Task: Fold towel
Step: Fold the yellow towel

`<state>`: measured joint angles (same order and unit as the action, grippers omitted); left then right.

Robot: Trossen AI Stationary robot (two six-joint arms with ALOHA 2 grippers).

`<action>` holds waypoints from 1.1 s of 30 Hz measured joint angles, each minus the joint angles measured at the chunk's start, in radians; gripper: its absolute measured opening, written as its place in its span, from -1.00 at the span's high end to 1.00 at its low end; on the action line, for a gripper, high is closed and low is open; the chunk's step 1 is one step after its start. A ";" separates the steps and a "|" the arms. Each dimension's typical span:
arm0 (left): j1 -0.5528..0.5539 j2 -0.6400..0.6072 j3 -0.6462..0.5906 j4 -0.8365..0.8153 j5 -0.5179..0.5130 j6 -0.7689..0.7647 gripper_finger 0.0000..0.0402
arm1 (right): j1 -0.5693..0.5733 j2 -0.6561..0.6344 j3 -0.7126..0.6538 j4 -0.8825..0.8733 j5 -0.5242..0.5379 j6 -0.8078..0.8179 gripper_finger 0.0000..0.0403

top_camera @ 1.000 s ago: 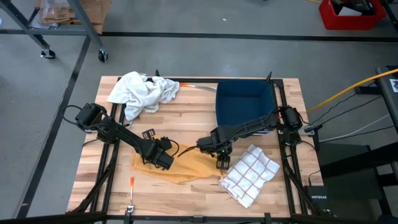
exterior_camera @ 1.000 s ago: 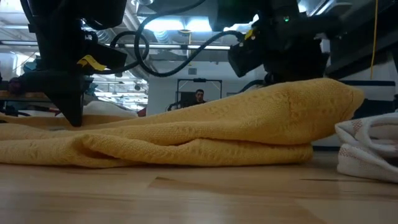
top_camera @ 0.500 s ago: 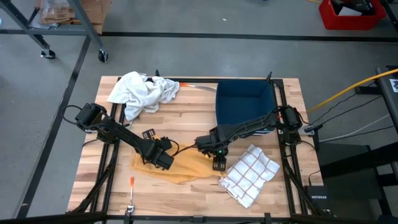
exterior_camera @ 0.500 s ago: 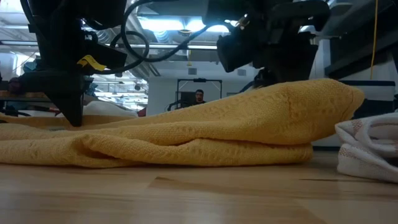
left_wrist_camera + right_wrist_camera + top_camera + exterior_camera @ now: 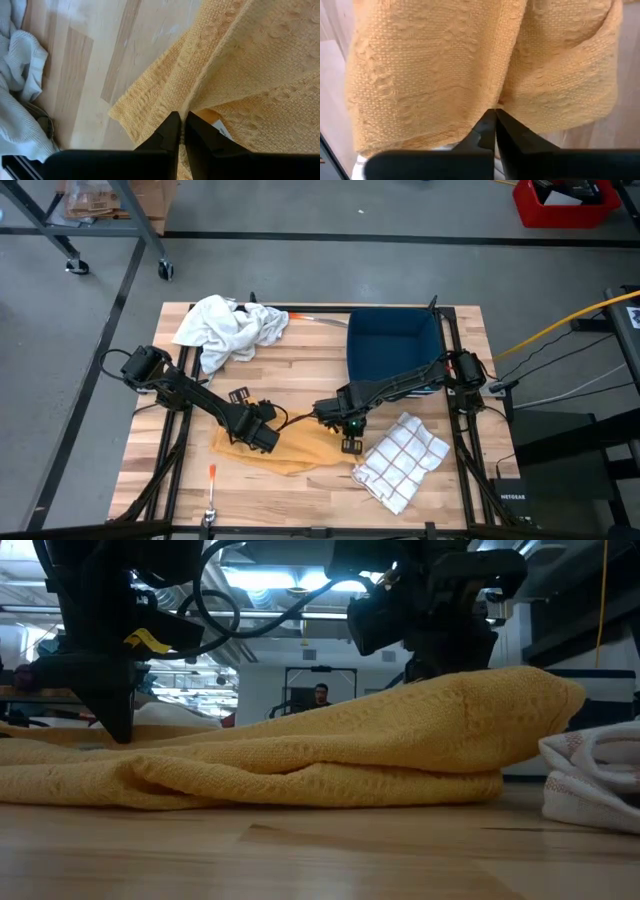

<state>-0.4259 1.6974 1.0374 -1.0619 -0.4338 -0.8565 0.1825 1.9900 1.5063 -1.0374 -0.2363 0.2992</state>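
The yellow towel (image 5: 285, 448) lies bunched on the near middle of the counter (image 5: 300, 375), between a heap of white cloth (image 5: 228, 327) at the far left and a checked cloth (image 5: 403, 460) just beside its right end. A blue bin (image 5: 392, 345) sits at the far right.

Both arms have the towel pinched. The left gripper (image 5: 180, 131) has its jaws closed on a fold of the weave near the towel's left edge, and the right gripper (image 5: 495, 120) has its jaws shut on the cloth at the towel's right end, where the fabric humps up highest in the low view.

To do this step well, I would judge that both pinches should be lifted together and level, so the towel hangs as one sheet rather than twisting. The grips look shallow, taking only a ridge of fabric, so a slow rise is safer than a quick pull. The right arm should keep clear of the checked cloth so it is not dragged along.

The left arm reaches in from the left edge, stretched low and diagonal toward the near middle, wrist tipped down onto the cloth. The right arm reaches from the right edge across in front of the blue bin, also low, its wrist pointing down at the towel.
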 joint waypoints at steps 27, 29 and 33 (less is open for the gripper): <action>0.000 0.000 0.000 0.005 0.000 0.000 0.91 | 0.000 0.053 0.001 0.066 -0.048 -0.020 0.29; 0.000 0.000 0.000 0.007 0.000 0.000 0.91 | 0.000 0.069 0.001 0.060 -0.050 -0.022 0.33; 0.000 0.000 0.000 0.007 0.000 0.000 0.91 | 0.000 0.076 0.000 0.044 -0.046 -0.047 0.50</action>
<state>-0.4255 1.6974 1.0370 -1.0546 -0.4339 -0.8566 0.1825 2.0659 1.5066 -0.9933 -0.2823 0.2524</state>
